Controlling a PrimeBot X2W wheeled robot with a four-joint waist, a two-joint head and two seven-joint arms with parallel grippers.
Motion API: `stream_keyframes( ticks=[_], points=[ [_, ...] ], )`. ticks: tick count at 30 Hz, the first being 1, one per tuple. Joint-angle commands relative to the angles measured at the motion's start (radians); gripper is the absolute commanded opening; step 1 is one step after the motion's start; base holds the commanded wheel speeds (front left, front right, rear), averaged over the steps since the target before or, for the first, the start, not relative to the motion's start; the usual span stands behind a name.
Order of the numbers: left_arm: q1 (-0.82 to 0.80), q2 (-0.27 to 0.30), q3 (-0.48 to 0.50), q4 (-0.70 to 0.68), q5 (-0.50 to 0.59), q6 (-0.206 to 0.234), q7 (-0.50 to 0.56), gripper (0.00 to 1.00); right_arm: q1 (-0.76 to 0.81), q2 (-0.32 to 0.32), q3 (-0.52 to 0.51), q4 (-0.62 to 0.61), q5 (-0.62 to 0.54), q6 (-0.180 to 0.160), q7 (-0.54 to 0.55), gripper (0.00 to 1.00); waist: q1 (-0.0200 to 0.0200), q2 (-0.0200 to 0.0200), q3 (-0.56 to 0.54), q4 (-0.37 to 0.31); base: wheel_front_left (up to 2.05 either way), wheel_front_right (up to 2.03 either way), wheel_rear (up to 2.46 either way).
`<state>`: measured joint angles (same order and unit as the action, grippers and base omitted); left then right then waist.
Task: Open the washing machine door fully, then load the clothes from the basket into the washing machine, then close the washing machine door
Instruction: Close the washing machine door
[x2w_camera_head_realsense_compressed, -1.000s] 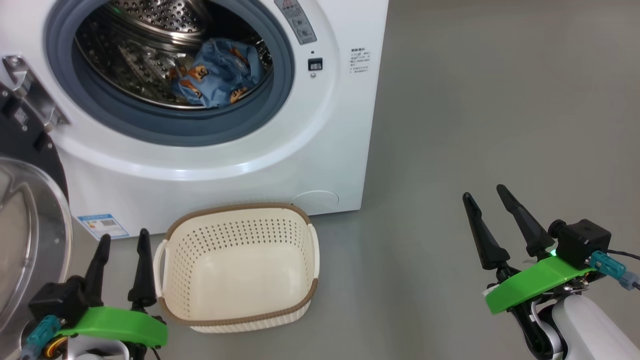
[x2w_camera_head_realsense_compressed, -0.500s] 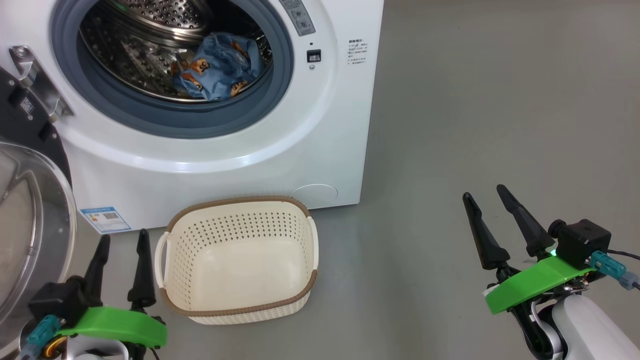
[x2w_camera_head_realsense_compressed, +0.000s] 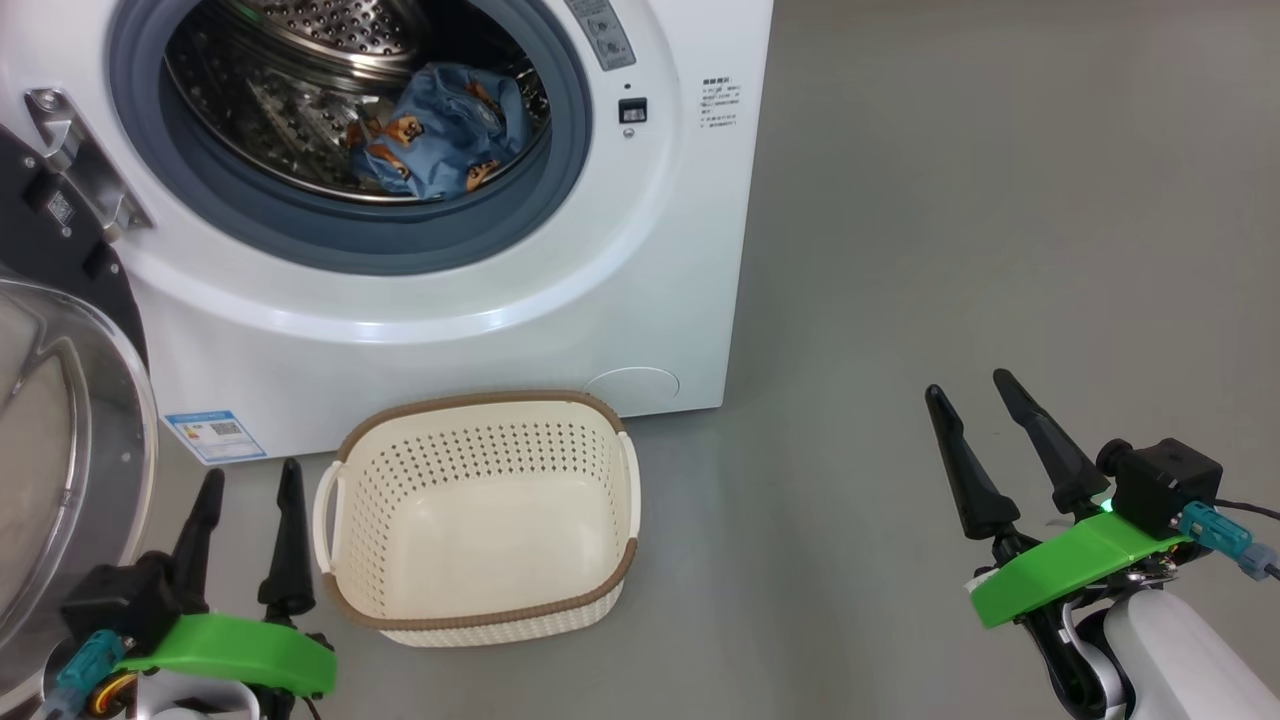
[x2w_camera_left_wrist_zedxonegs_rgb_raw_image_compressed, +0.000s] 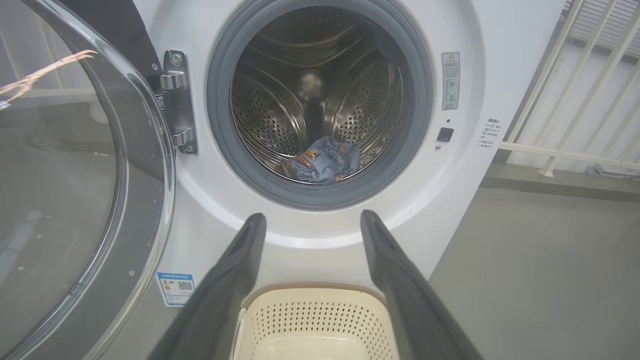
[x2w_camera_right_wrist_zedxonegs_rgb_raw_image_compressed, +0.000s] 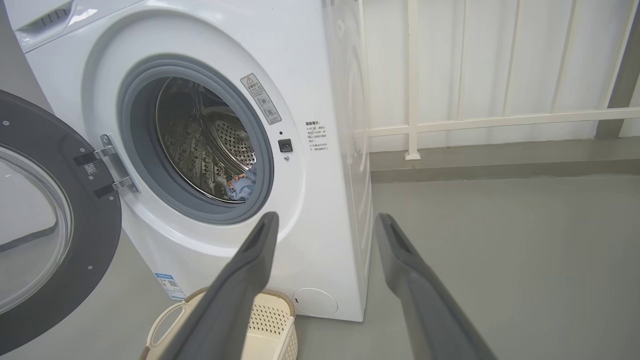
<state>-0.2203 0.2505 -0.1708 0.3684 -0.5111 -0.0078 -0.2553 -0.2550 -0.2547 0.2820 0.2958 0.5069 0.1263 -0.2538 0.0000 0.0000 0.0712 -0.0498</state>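
Observation:
The white washing machine (x2w_camera_head_realsense_compressed: 640, 230) stands with its black, glass-windowed door (x2w_camera_head_realsense_compressed: 60, 420) swung wide to the left. Light blue clothes (x2w_camera_head_realsense_compressed: 440, 140) printed with bears lie in the steel drum, also seen as clothes (x2w_camera_left_wrist_zedxonegs_rgb_raw_image_compressed: 322, 162) in the left wrist view. On the floor before the machine sits the cream basket (x2w_camera_head_realsense_compressed: 480, 515), with nothing inside. My left gripper (x2w_camera_head_realsense_compressed: 250, 480) is open just left of the basket, beside the door. My right gripper (x2w_camera_head_realsense_compressed: 975, 385) is open over bare floor, far right of the basket. The door (x2w_camera_right_wrist_zedxonegs_rgb_raw_image_compressed: 45, 220) and basket (x2w_camera_right_wrist_zedxonegs_rgb_raw_image_compressed: 272, 320) appear in the right wrist view too.
Grey floor (x2w_camera_head_realsense_compressed: 1000, 200) spreads to the right of the machine. A white railing (x2w_camera_right_wrist_zedxonegs_rgb_raw_image_compressed: 450, 120) runs along the wall behind it. A blue label sticker (x2w_camera_head_realsense_compressed: 215, 433) sits low on the machine's front.
The head camera has shifted a little, so the machine and basket sit slightly differently in the picture. Both grippers hold the same open pose.

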Motion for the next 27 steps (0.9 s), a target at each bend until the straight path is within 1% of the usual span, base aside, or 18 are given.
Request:
stream_keyframes(
  ticks=[1, 27],
  points=[
    [-0.031, 0.032, 0.031, -0.022, -0.008, 0.006, -0.006, 1.00, 0.001, -0.008, 0.009, -0.022, 0.012, 0.004, -0.008, 1.00, 0.0000, 0.0000, -0.001, 0.001, 0.00, 0.00, 0.00],
    [-0.025, 0.032, 0.016, -0.012, -0.009, 0.012, -0.006, 1.00, 0.004, -0.015, 0.026, -0.013, 0.021, 0.004, -0.008, 1.00, 0.0000, 0.0000, -0.020, 0.028, 0.00, 0.00, 0.00]
  ],
)
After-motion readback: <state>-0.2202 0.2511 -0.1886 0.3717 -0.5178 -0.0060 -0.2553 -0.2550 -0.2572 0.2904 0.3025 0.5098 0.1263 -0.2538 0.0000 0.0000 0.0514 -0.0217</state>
